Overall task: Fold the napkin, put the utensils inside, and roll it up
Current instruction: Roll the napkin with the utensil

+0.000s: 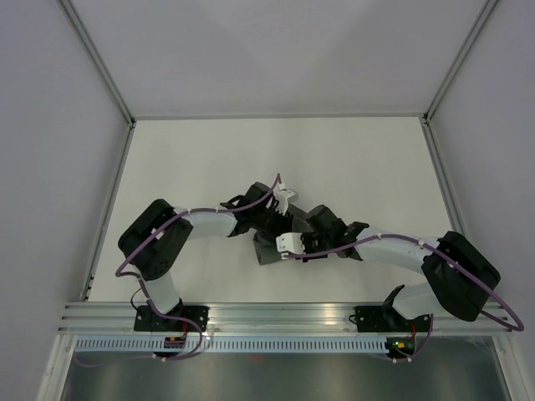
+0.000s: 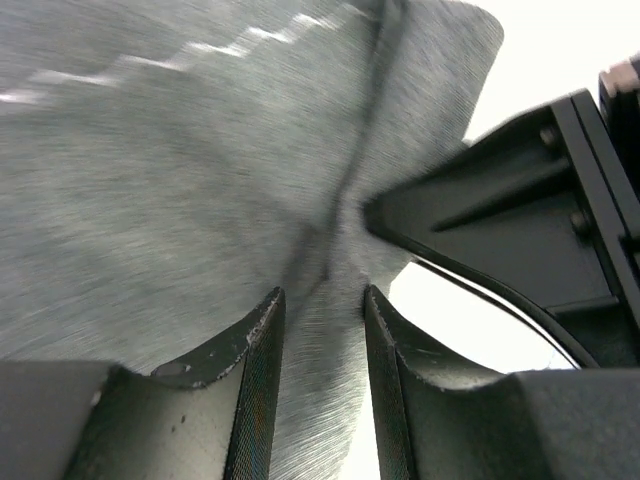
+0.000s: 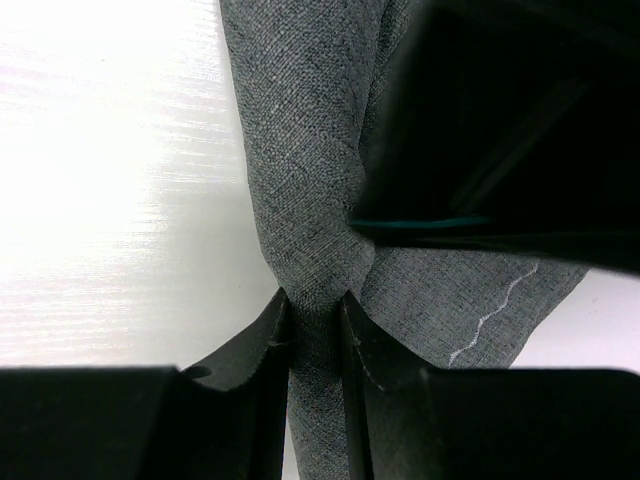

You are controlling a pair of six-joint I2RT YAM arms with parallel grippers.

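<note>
Both arms reach in to the middle of the table [image 1: 209, 159], the left arm [image 1: 209, 221] from the left and the right arm [image 1: 393, 249] from the right, so that their wrists crowd together over the napkin [image 1: 269, 253]; from above only a small dark grey patch of it shows beneath them.

The left gripper [image 2: 323, 295] has its jaws drawn close, with a fold of the napkin [image 2: 180, 180] running down into the narrow gap and filling it; the cloth spreads across nearly the whole left wrist view (blurred, so the weave reads only as streaks). A crease runs up from the jaws toward the top edge; at the right the black body of the right gripper [image 2: 520, 210] pokes a pointed tip into the cloth.

In the right wrist view the right gripper [image 3: 314, 300] is all but closed, its two fingers [image 3: 262, 350] pinching a gathered neck of the napkin [image 3: 300, 130]; above the pinch the cloth widens into a bunched band, with white table to its left. A thin lighter stitched line [image 3: 490, 315] wavers along the cloth at the lower right; the dark bulk of the left gripper fills the upper right corner, touching the fabric. Whether the cloth is lifted off the table I cannot tell.
</note>
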